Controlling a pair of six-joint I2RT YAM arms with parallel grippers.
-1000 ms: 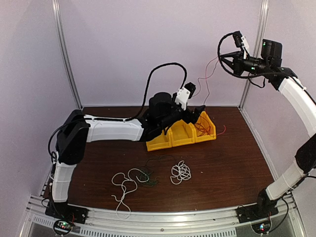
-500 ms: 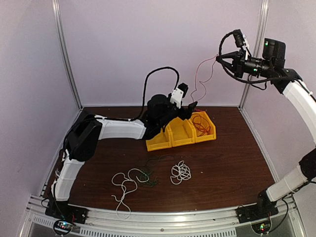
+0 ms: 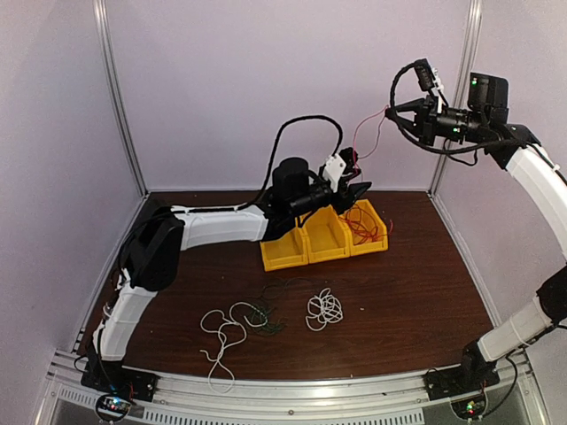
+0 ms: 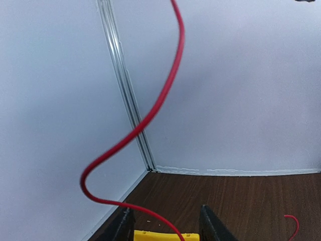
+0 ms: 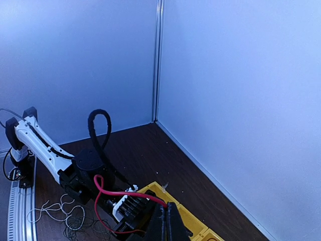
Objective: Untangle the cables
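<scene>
A red cable [image 3: 370, 133] hangs from my right gripper [image 3: 390, 110], which is raised high at the back right and shut on the cable's end [image 5: 150, 197]. The cable drops to my left gripper [image 3: 359, 189] above the yellow bins [image 3: 323, 241], and more of it lies looped in the rightmost bin [image 3: 365, 223]. In the left wrist view the red cable [image 4: 150, 118] passes between the fingers of my left gripper [image 4: 166, 210]; the jaws stand apart, not touching it. On the table lie a white coil [image 3: 324, 308], a white loop [image 3: 221, 326] and a dark green tangle [image 3: 270, 317].
The three yellow bins stand in a row at the back middle of the brown table [image 3: 416, 283]. White walls with metal corner posts [image 3: 120, 97] close the table on three sides. A rail [image 3: 292, 390] runs along the near edge.
My left gripper has shifted slightly at the red cable and its jaws have narrowed around it. The right gripper has drifted slightly left, still holding the cable.
</scene>
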